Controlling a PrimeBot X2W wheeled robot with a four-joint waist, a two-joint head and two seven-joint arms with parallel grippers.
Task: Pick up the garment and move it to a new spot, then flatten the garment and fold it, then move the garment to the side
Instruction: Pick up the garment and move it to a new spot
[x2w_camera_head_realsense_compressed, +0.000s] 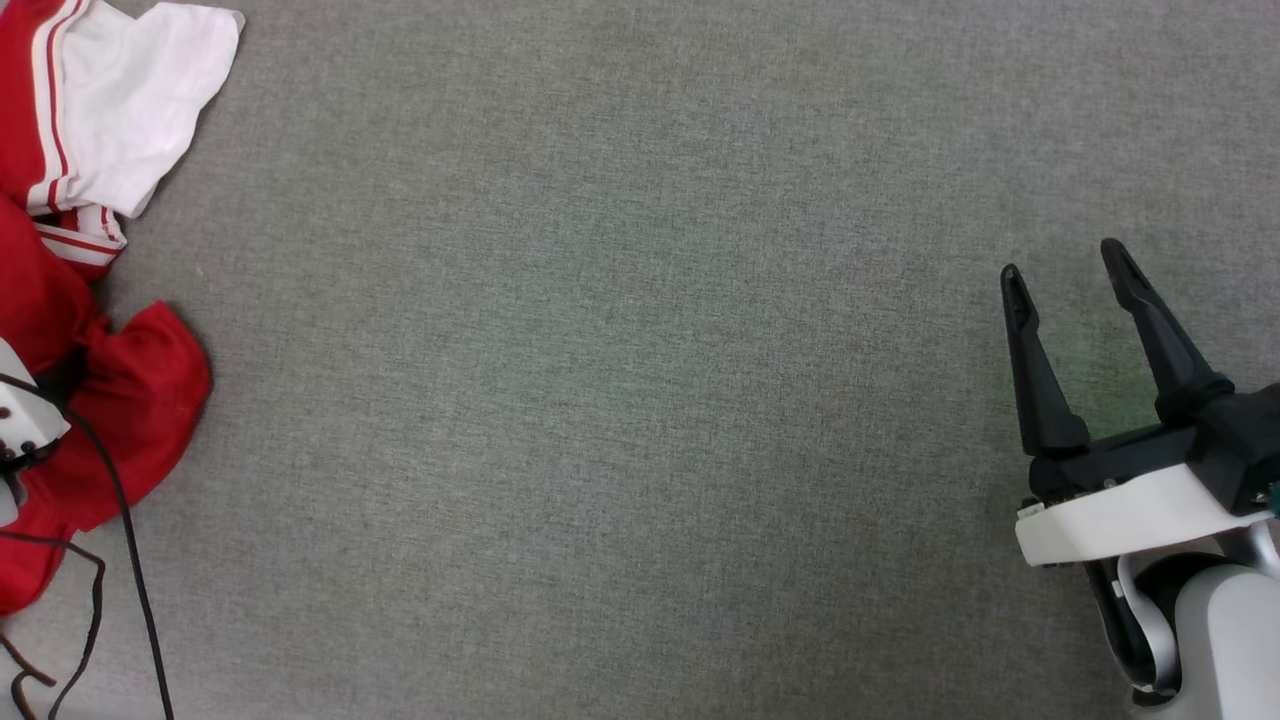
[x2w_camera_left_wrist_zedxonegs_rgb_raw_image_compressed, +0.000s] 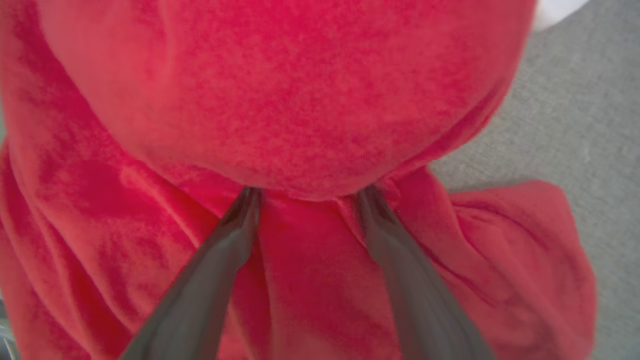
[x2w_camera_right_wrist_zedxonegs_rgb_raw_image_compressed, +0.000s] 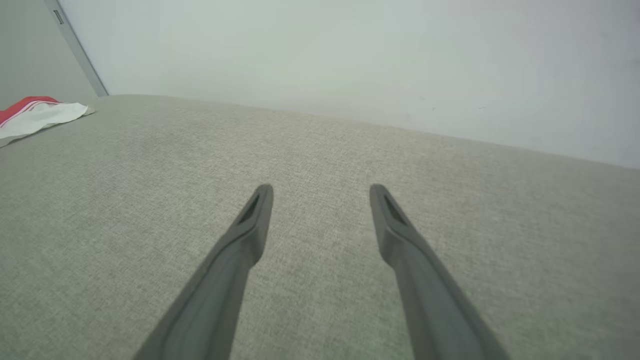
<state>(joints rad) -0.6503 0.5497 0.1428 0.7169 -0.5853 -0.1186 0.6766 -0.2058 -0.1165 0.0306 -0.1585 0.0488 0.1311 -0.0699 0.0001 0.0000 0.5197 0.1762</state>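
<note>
Garment (x2w_camera_head_realsense_compressed: 140, 400) touched by splayed left gripper (x2w_camera_left_wrist_zedxonegs_rgb_raw_image_compressed: 305, 194), right gripper (x2w_camera_head_realsense_compressed: 1063, 264) splayed

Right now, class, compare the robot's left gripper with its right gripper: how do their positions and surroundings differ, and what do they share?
The left gripper pokes into a fold of the red shirt; the right gripper hangs over bare grey cloth. The left gripper is at the shirt; the right gripper is well away from it. Both stand open, with two dark fingers.
</note>
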